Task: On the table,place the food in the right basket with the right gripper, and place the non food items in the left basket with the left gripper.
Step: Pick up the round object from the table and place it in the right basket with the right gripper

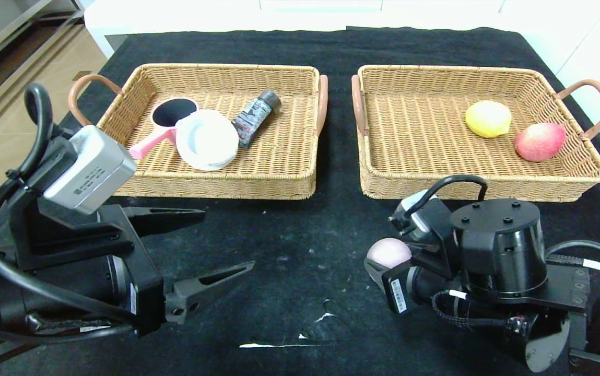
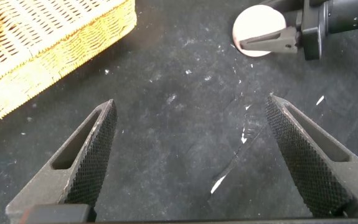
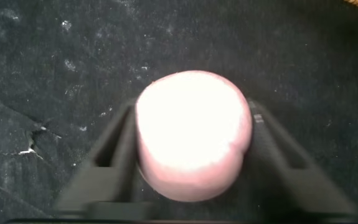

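**Right fingers pinching the mauve ball near the right basket**

On my left, the left gripper (image 1: 211, 243) hangs well above the near-left tabletop (image 1: 289, 230), its fingers (image 2: 82, 158) spread wide with nothing between them. Beyond it, the left basket (image 1: 258, 180) sits on the far-left side and holds the non-food items: the pink pan (image 1: 166, 122) at its left, the white dish (image 1: 207, 139) overlapping the pan's near edge, and the black tube (image 1: 255, 118) lying just right of the dish, its grey cap pointing far.

Moving right, I see small white tears in the black cloth near the middle of the tabletop's near edge. Right of them, the right gripper (image 3: 194, 134) is down at the tabletop with its fingers (image 3: 113, 155) closed against both sides of the pale mauve ball (image 1: 387, 252), just in front of the right basket (image 1: 435, 185). In that basket's right half lie the yellow lemon (image 1: 487, 118) and, just right of and nearer than it, the red-pink peach (image 1: 540, 141).
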`<state>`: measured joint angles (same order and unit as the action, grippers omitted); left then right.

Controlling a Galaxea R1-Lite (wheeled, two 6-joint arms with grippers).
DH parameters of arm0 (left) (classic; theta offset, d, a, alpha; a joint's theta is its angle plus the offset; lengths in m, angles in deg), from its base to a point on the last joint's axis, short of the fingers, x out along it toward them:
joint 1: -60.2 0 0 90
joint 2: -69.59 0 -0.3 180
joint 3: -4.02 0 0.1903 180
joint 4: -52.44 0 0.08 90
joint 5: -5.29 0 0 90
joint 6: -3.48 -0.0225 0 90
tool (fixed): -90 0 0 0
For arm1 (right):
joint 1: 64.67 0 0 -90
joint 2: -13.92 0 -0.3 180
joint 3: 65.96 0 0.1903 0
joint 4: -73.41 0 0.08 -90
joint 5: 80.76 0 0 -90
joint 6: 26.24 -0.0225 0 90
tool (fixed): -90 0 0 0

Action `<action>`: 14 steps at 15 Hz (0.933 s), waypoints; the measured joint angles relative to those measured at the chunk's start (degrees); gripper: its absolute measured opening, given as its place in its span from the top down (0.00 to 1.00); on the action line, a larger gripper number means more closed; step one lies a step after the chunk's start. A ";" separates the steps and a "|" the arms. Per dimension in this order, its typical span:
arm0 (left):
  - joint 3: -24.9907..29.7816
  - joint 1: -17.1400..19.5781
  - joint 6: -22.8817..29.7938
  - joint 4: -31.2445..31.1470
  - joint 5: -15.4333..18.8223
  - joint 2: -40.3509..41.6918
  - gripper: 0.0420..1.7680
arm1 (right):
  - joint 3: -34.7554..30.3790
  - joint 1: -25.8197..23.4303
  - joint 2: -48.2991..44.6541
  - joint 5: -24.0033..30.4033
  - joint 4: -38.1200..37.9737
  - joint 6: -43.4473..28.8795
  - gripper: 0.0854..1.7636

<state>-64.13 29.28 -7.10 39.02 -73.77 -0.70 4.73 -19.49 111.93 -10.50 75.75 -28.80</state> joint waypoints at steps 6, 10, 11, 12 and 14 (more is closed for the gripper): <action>-0.02 0.00 0.02 -0.02 0.00 -0.05 0.03 | 0.06 0.07 -0.05 0.00 0.11 0.02 0.95; 0.04 0.00 0.00 -0.02 0.06 -0.10 0.03 | 0.06 0.07 -0.11 -0.02 0.06 0.02 0.95; 0.04 0.00 0.00 0.00 0.06 -0.11 0.03 | 0.09 0.07 -0.16 -0.02 0.06 0.00 0.95; 0.04 0.00 0.00 -0.02 0.06 -0.11 0.03 | 0.13 0.07 -0.16 0.00 0.02 -0.02 0.95; 0.06 0.00 0.00 -0.02 0.06 -0.11 0.03 | 0.09 0.07 -0.17 0.01 0.04 -0.05 0.95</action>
<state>-64.07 29.28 -7.10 39.00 -73.71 -0.81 4.81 -19.42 111.76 -10.48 75.79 -28.85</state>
